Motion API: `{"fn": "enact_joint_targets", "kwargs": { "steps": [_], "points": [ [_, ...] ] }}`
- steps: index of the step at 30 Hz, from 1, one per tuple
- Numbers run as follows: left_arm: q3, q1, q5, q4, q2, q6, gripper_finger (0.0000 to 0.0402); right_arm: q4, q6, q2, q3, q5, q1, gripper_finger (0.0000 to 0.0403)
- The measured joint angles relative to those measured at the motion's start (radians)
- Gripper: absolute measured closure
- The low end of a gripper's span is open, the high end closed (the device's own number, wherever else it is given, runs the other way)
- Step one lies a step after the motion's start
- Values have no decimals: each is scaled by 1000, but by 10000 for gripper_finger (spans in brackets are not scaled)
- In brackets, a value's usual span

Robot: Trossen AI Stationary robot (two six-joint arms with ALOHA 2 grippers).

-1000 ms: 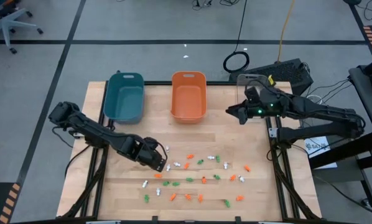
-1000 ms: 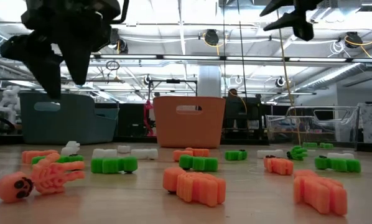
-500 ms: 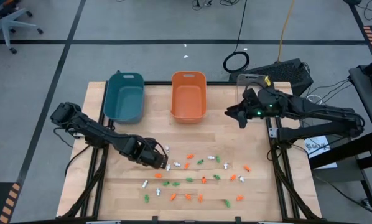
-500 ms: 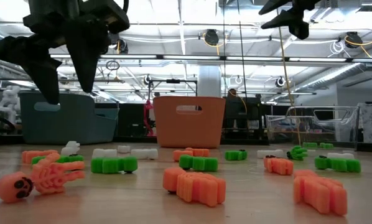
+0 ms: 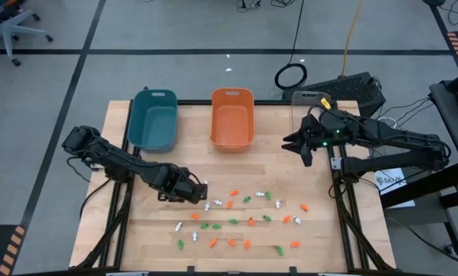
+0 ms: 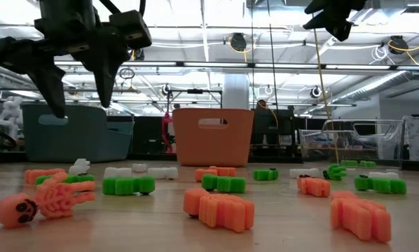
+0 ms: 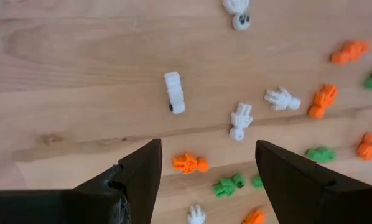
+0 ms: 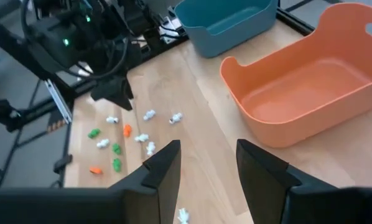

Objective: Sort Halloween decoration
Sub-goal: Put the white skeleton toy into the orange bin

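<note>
Many trinkets: small orange, white and green Halloween decoration point(image 5: 237, 211) pieces are lying scattered over the near half of the table point(image 5: 313, 245), none sitting in a bin.
Left gripper point(image 5: 198, 192): hanging just above the white pieces at the scatter's left edge, its fingers standing wide apart with nothing between them.
Right gripper point(image 5: 304, 149): hovering high near the table's right edge, level with the bins and well apart from the trinkets; its fingers are showing a gap and holding nothing.
Left wrist view only: picking out single shapes, a white block point(image 7: 174, 92) and white skeleton figures point(image 7: 241, 120) lying flat on the wood.
Low view only: bringing up an orange skeleton point(image 6: 40, 201) with a skull head at the front.
Right wrist view only: looking into the orange bin point(image 8: 310, 87).
Bins: teal bin point(image 5: 153, 119) and orange bin point(image 5: 232, 118) are standing side by side at the far edge; a clear bin point(image 5: 309, 100) is sitting at the far right corner.
Surface: pale wooden top.
Room: grey floor with dark tape lines, an office chair point(image 5: 14, 27) and a coiled cable point(image 5: 290, 77) lying beyond the table.
</note>
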Motion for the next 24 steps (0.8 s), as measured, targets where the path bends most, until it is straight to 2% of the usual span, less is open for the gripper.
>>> {"fn": "enact_joint_targets", "kwargs": {
  "steps": [7,10,16,24],
  "points": [
    [-1,13,-37,-15,64,5,149,-1,-118,0,0,40,0,264],
    [-1,13,-37,5,97,29,149,0,-106,2,0,90,-1,264],
    [-1,11,-37,79,128,25,149,-1,-65,2,0,105,-1,264],
    [-1,7,-49,26,128,-4,149,-2,-28,2,0,107,-1,264]
  ]
}}
